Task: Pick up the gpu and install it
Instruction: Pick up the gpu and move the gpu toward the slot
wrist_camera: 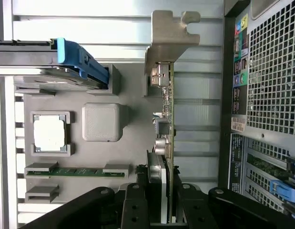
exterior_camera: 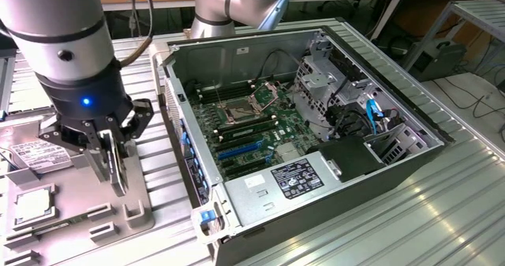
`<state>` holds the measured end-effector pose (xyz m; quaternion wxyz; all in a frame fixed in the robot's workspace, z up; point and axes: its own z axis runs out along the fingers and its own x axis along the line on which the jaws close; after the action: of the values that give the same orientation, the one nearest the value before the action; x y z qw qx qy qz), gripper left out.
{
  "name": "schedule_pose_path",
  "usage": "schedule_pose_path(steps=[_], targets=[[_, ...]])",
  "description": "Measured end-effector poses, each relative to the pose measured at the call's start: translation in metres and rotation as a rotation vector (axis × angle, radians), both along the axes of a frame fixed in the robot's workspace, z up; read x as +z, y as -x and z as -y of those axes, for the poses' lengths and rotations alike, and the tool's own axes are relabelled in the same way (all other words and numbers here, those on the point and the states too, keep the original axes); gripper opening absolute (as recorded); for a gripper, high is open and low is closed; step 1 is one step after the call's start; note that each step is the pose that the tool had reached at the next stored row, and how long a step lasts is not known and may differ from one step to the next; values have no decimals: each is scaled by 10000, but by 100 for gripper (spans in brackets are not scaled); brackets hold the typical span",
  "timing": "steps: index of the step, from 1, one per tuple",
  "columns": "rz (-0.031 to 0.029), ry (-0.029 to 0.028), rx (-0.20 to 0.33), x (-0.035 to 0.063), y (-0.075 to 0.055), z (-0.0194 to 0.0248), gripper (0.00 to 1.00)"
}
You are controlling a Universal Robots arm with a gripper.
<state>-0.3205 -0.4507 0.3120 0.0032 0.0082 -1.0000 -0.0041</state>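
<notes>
The gripper [exterior_camera: 110, 159] has its jaws drawn narrow and clamped on the gpu [exterior_camera: 120, 174], one finger [wrist_camera: 134, 206] pressed to each flat face of the card. In the wrist view the gripper [wrist_camera: 159, 202] grasps the gpu [wrist_camera: 165, 126] at one end, so the green board runs straight out from between the fingers, seen edge-on, with its silver end bracket at the far tip. The card hangs upright over the grey parts tray [exterior_camera: 134, 210], near the tray's edge that faces the open computer case [exterior_camera: 316, 130]; whether its lower end touches the tray [wrist_camera: 133, 152] I cannot tell. On the tray, beside the card and apart from it, lie a processor [wrist_camera: 49, 133], a memory stick [wrist_camera: 73, 171] and a hard drive [wrist_camera: 66, 62]
</notes>
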Motion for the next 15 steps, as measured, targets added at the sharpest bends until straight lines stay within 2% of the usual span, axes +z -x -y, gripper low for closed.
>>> schedule_pose_path(steps=[9,15], targets=[[1,14,0,413,0,0,28],[1,30,0,726,0,0,28]])
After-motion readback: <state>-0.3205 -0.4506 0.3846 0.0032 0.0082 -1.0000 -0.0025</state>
